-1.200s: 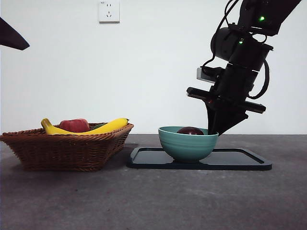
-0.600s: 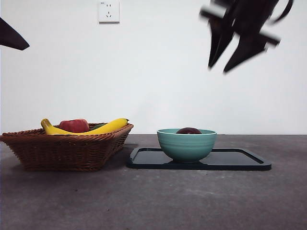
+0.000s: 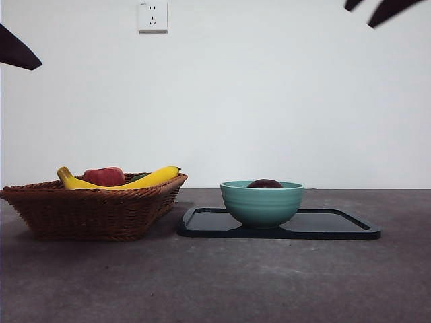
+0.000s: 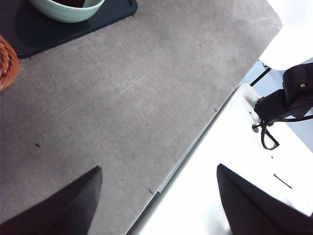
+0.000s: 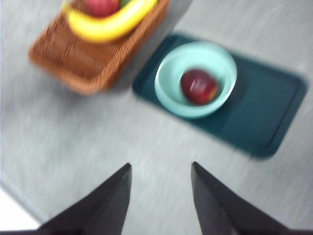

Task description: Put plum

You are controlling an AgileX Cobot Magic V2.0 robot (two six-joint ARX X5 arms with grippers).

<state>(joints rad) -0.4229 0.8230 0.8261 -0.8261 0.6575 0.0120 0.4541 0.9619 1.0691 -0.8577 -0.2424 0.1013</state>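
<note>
The dark maroon plum (image 3: 265, 184) lies inside the teal bowl (image 3: 262, 202), only its top showing above the rim in the front view. From the right wrist view the plum (image 5: 198, 86) sits in the middle of the bowl (image 5: 168, 90). My right gripper (image 5: 161, 176) hangs high above the table, open and empty; its tips (image 3: 374, 9) show at the front view's top right corner. My left gripper (image 4: 159, 178) is open and empty over the table's edge, far from the bowl (image 4: 58, 12).
The bowl stands on a dark tray (image 3: 337, 225). Left of it a wicker basket (image 3: 94, 208) holds a banana (image 3: 151, 178) and a red fruit (image 3: 104, 176). The waiting arm's black tip (image 3: 17, 50) shows at the top left.
The right gripper has risen from beside the bowl up to the top right corner, leaving the plum in the bowl. Nothing else moved.
</note>
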